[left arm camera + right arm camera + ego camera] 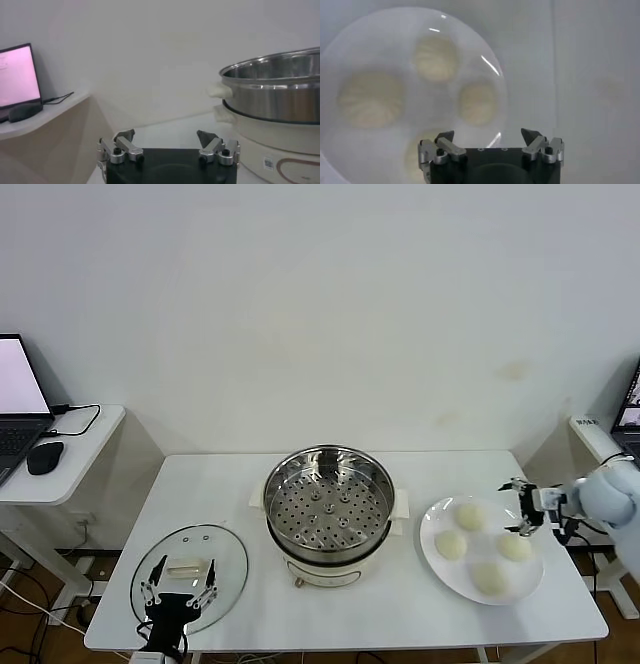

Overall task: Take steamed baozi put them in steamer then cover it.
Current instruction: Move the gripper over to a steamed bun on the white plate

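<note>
Several off-white baozi (470, 516) lie on a flat white plate (432, 526) at the table's right; they also show in the right wrist view (436, 58). My right gripper (523, 507) (488, 135) hovers open over the plate's far right edge, holding nothing. The steel steamer (329, 502) with its perforated tray stands at the table's middle, with no baozi in it; its wall shows in the left wrist view (272, 92). The clear glass cover (190, 572) lies flat at the front left. My left gripper (179, 580) (166, 135) is open well above the cover's middle.
A side table (85, 444) at the left carries a laptop (18, 399), a black mouse (44, 456) and a cable. Another laptop (630, 416) stands on a stand at the far right. The white table's front edge (350, 646) runs just past the cover.
</note>
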Tool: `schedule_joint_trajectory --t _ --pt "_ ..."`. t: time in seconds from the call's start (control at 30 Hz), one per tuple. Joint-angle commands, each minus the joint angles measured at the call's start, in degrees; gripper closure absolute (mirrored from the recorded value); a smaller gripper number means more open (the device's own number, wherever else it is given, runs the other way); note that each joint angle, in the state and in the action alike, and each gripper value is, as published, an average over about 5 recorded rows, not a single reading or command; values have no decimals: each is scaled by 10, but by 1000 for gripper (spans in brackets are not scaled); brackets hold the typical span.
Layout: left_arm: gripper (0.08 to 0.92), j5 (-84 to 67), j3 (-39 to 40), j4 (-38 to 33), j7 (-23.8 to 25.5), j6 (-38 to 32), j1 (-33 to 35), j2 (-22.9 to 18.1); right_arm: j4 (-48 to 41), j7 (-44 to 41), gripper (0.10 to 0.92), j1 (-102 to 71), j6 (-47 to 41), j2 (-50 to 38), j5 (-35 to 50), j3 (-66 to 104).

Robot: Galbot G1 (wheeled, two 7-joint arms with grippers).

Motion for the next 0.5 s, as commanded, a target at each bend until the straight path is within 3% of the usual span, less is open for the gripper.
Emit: schedule_joint_trajectory --t 0.03,0.5 --pt "177 1 -1 2 0 1 -2 0 -88 -40 202 108 21 54 -6 -116" --pt "177 0 -5 6 1 1 -10 3 -153 -35 203 112 15 115 -62 -117"
